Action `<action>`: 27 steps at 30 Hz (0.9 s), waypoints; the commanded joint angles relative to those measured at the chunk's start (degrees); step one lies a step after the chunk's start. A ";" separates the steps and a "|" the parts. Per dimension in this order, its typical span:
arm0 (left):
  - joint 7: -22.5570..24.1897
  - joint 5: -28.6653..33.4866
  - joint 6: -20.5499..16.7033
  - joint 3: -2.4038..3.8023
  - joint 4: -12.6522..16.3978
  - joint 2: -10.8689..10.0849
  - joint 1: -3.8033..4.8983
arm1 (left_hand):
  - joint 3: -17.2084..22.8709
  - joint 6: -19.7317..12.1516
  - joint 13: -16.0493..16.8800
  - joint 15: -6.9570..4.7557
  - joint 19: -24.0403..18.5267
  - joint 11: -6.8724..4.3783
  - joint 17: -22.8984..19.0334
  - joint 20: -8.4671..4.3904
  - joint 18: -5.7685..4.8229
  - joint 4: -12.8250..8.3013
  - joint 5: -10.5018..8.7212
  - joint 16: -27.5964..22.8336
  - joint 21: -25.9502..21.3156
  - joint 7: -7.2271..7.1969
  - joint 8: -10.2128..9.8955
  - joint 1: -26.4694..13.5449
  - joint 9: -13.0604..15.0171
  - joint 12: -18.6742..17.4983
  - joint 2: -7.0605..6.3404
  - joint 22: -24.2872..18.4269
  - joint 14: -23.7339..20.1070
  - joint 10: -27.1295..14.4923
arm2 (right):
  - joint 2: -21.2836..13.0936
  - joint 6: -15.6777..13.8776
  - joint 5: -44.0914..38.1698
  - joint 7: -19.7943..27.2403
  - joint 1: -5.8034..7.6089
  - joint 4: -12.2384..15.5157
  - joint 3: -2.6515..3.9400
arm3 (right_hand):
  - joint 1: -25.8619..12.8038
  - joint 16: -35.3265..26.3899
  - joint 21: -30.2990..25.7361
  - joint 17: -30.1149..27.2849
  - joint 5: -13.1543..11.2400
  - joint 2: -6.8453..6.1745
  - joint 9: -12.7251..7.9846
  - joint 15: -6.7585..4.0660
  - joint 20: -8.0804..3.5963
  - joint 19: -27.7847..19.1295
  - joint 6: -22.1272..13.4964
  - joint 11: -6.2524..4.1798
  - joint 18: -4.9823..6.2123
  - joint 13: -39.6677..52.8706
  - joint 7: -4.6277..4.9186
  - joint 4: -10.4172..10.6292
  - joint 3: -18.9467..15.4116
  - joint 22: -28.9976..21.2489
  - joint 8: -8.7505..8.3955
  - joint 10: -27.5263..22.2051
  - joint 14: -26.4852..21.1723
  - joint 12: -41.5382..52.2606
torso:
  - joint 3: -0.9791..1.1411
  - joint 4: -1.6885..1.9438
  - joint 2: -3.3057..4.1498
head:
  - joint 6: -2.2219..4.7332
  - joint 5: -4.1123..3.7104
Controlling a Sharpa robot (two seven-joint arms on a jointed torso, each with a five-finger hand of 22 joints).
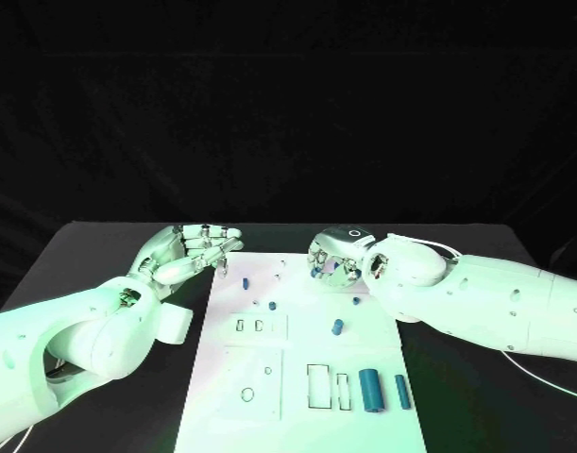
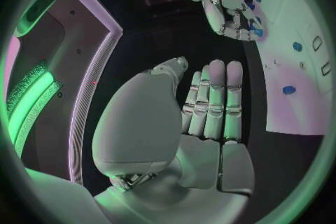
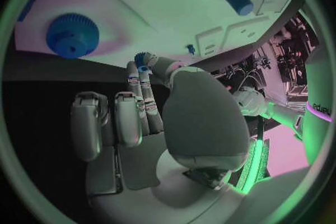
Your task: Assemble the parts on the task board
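Over the far end of the flat white rectangular task board [image 1: 302,359], the right hand [image 1: 336,257] pinches a small blue toothed part [image 3: 142,59] at its fingertips, while the left hand [image 1: 193,247], fingers straight and empty, waits beside the board's left edge.

task board [image 1: 302,359]: one lying on the table
blue parts [image 1: 370,389]: about seven showing on the board
hands [image 1: 195,247]: two hovering at the board's far end

Black table [image 1: 84,255], black backdrop [image 1: 288,104] behind, greenish light.
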 commanded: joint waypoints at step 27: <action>-0.12 -0.22 0.88 0.05 -0.38 0.83 0.69 | 0.50 -0.37 0.09 0.04 -0.21 0.02 0.04 0.17 -0.10 0.03 -0.22 0.28 0.39 0.10 0.31 0.49 0.14 0.21 -0.05 0.23 -0.36 -0.43 | 11.61 -5.17 -1.94 -3.85 -0.21 -11.25 0.04 | -0.17 0.46 0.35 0.06 0.11 0.48 0.75 -0.47 -0.05 1.18 -0.49 -0.95 -0.42 0.18 0.05 -0.50 0.11 5.52 0.32 0.89 3.04 -0.20 | -0.33 0.92 0.68 | 0.02 0.12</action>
